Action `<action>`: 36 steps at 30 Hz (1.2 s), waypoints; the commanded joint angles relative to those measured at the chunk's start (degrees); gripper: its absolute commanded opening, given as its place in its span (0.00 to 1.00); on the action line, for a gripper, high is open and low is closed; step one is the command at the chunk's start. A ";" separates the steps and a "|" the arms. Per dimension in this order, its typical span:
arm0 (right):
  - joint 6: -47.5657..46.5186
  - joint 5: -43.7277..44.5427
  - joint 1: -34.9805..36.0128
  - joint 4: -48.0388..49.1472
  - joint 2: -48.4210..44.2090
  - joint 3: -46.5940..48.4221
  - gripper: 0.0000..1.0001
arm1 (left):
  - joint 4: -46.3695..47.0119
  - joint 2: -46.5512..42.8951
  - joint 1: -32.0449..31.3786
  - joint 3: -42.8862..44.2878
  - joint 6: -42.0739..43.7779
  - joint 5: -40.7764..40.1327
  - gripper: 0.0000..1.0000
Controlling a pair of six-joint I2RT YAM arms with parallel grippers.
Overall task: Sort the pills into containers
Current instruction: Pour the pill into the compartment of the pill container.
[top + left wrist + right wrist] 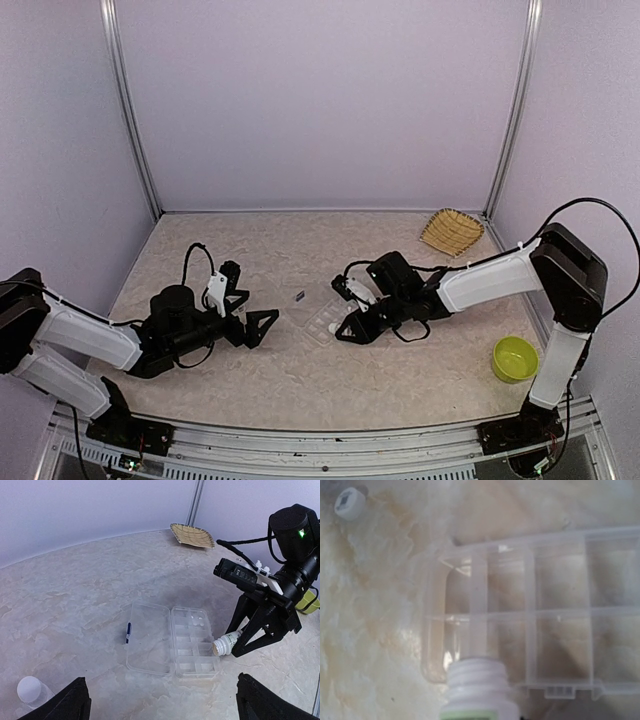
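The right jaws gripped a white bottle (227, 642) tipped mouth-first at the right edge of the open compartment box (175, 645) on the worktop (75, 605) (presumably to shake pills (196, 616) into cells beyond those few at its far end), while the left jaws hovered wide open, empty.

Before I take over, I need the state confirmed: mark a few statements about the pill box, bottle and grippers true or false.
1. The pill box lies with its lid open. True.
2. The right gripper holds a white bottle, mouth toward the box. True.
3. The left gripper grips the box. False: it is open, empty, apart from it.
4. The bottle is capped. False: its threaded mouth is bare.
5. The straw basket touches the box. False: it sits in the far corner.
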 commanded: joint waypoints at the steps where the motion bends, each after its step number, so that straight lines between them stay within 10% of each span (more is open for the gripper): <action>1: -0.66 0.90 0.65 -3.64 1.25 1.57 0.11 | 1.61 0.64 0.43 -0.12 -0.56 0.52 0.99; 36: -3.45 1.74 0.72 -12.61 1.61 5.51 0.12 | 1.40 0.60 0.43 -0.06 -0.64 0.77 0.99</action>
